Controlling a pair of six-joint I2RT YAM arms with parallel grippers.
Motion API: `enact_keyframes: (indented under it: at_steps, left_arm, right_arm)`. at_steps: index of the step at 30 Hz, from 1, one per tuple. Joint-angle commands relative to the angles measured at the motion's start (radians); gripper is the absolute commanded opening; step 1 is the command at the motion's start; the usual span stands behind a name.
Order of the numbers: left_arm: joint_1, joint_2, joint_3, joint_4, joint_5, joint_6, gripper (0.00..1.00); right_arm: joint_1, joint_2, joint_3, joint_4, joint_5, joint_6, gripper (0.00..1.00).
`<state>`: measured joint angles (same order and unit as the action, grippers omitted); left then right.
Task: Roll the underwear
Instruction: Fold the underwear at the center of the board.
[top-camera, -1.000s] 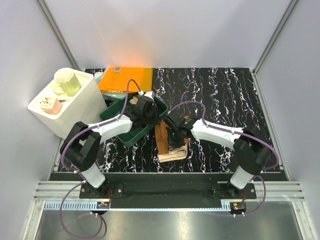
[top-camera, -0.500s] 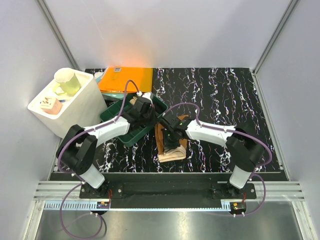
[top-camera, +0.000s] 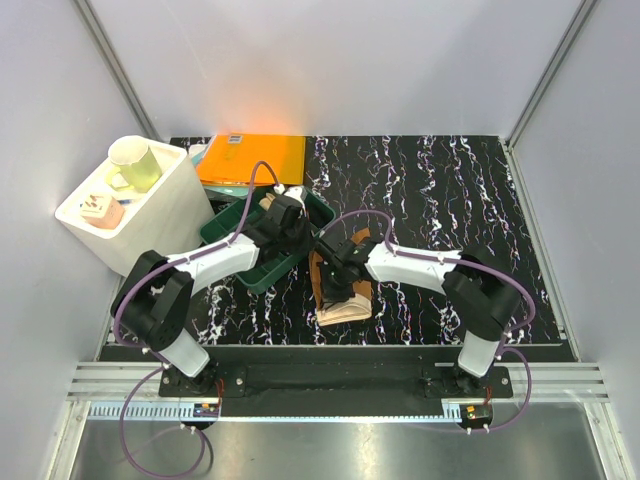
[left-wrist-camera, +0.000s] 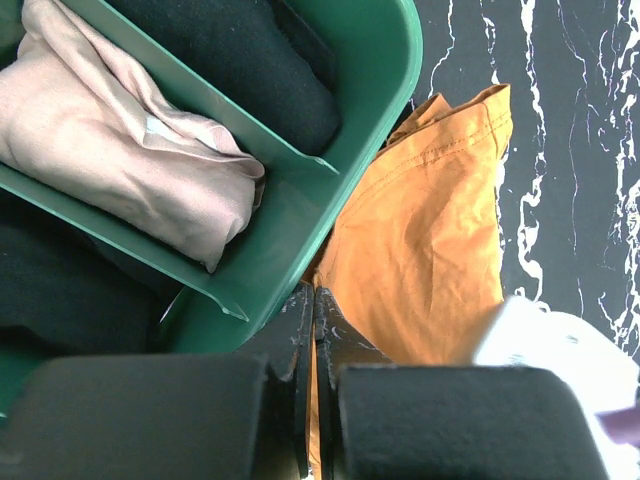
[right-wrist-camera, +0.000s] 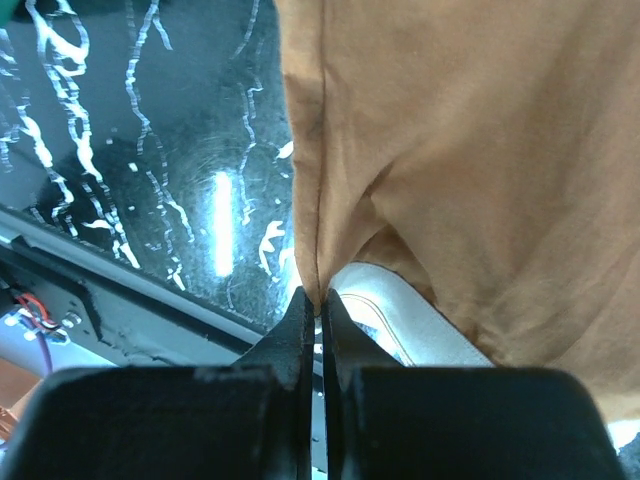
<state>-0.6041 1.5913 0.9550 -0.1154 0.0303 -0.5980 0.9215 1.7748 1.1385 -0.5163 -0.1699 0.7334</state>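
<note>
brown underwear (top-camera: 317, 280): mostly under right arm (top-camera: 410, 265) | black fabric (left-wrist-camera: 230, 50): cut by frame top

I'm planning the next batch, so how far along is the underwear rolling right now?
Done: a black bundle and a pink bundle sit in the green tray. In hand: the left gripper and right gripper are each pinched shut on the brown underwear. Left: it looks mostly loose, so most of the rolling remains.
</note>
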Motion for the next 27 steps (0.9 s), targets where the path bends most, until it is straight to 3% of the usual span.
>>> enact_keyframes:
  at_steps: [1,9,19,27]
  left_arm:
    - [0.009,-0.004,0.013,-0.001,-0.07,0.033,0.0]
    - [0.01,-0.005,0.016,-0.007,-0.072,0.033,0.0]
    - [0.009,0.006,0.021,-0.01,-0.069,0.04,0.0]
    - [0.009,-0.001,0.021,-0.018,-0.07,0.043,0.0]
  right_arm:
    - [0.011,0.032,0.006,0.027,-0.019,0.008,0.0]
    - [0.011,0.057,-0.005,0.053,-0.037,0.011,0.02]
    - [0.016,-0.034,-0.02,0.044,-0.077,-0.008,0.42]
    - [0.023,-0.244,-0.049,0.013,-0.152,-0.014,0.61]
